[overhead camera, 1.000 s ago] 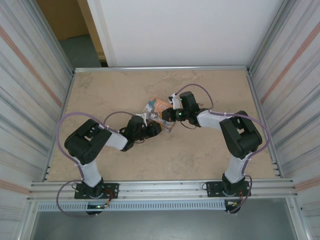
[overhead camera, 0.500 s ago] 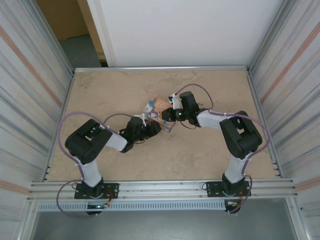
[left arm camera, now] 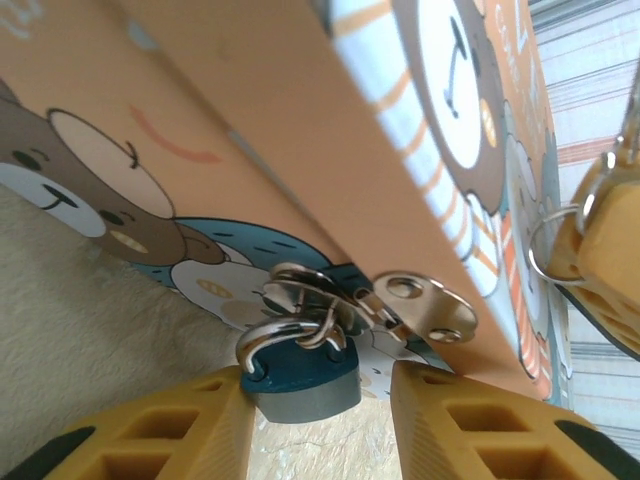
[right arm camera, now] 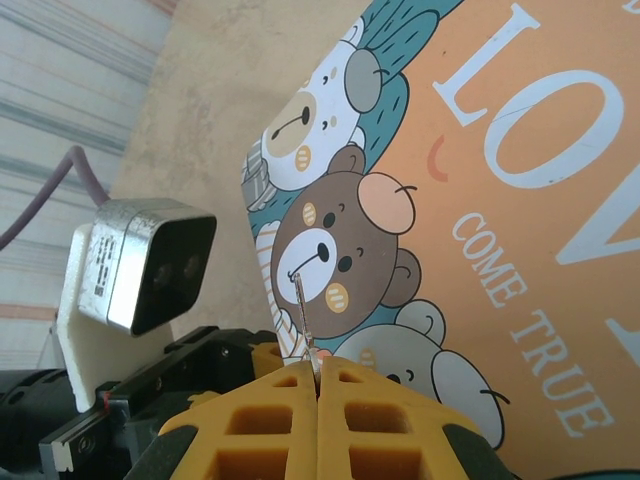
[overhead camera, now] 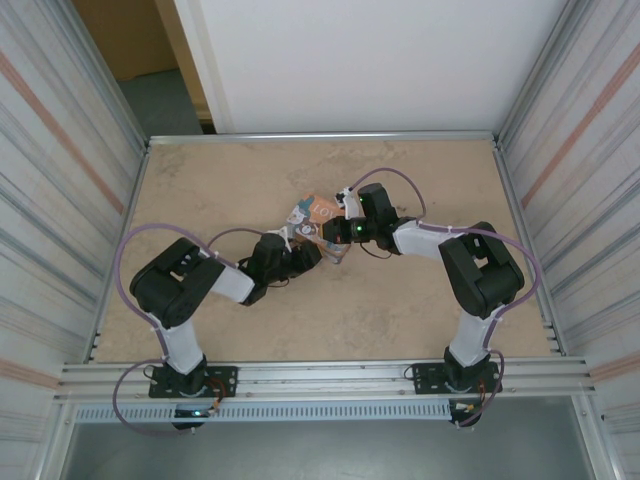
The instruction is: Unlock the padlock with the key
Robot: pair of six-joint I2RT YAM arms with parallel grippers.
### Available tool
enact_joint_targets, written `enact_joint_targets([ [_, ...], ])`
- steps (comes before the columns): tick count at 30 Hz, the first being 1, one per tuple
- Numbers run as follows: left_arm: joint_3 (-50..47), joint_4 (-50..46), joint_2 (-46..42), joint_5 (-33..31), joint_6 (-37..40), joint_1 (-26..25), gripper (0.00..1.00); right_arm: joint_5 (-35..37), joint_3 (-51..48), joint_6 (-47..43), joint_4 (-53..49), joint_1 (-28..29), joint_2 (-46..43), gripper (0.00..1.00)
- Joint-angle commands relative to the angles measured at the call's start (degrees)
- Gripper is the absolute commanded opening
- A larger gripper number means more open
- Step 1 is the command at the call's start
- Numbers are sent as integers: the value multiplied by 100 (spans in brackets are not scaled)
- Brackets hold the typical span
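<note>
Top view: box point(overhead camera: 316, 212) tipped a bit vs a sec ago — arms barely moved. Left gripper point(left arm camera: 318, 405) closing around padlock point(left arm camera: 303, 377) at box hasp; right gripper point(right arm camera: 317, 377) pinches key point(right arm camera: 303, 313), not yet inserted — lining up.

Each arm is built from bulky black housings joined by pale grey-white link tubes, and stands on a black base plate bolted to the aluminium rail point(overhead camera: 320, 378) at the near edge. A mauve cable point(overhead camera: 130, 262) loops from each base along the arm to the wrist. A green indicator light point(overhead camera: 358, 230) glows on the right arm's wrist. The left gripper's fingers point(left arm camera: 150, 440) are yellow-orange moulded pads with square recesses; the right gripper's fingers point(right arm camera: 285, 430) match them. A white bracket carries the silver-cased wrist camera point(right arm camera: 150, 265) of the left arm.
</note>
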Motion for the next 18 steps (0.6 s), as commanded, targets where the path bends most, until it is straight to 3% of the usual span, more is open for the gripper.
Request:
enact_joint_targets([
  [1, 94, -322, 236, -378, -128, 121, 39, 31, -175, -101, -642, 138, 5, 0],
  [18, 221, -398, 94, -72, 207, 109, 25, -109, -22, -284, -835, 147, -586, 0],
])
